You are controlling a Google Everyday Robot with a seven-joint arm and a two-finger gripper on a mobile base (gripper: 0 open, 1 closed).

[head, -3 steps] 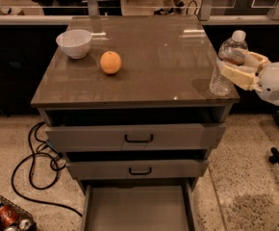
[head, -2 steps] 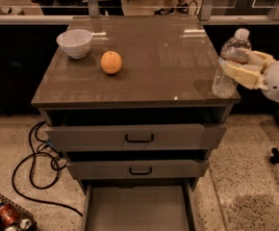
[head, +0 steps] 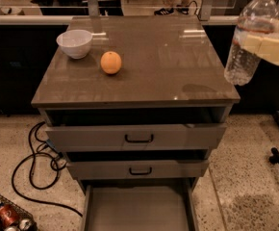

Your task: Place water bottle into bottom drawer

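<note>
The clear water bottle (head: 247, 37) with its white cap is held in the air at the upper right, off the cabinet's right edge and well above floor level. My gripper (head: 267, 47) comes in from the right, its cream fingers (head: 252, 43) shut around the bottle's middle. The bottom drawer (head: 138, 207) is pulled out farthest at the bottom of the view, a flat grey tray with low side walls, and nothing lies in it. The bottle is up and to the right of that drawer.
A white bowl (head: 75, 43) and an orange (head: 110, 62) sit on the brown cabinet top (head: 168, 57). Two upper grey drawers (head: 137, 137) with black handles stand partly open. A black cable (head: 33, 162) and a wire basket with cans (head: 5, 215) lie on the floor at left.
The bottle and gripper have risen and shifted right, now off the cabinet's right edge. The view has stayed fixed on the cabinet.
</note>
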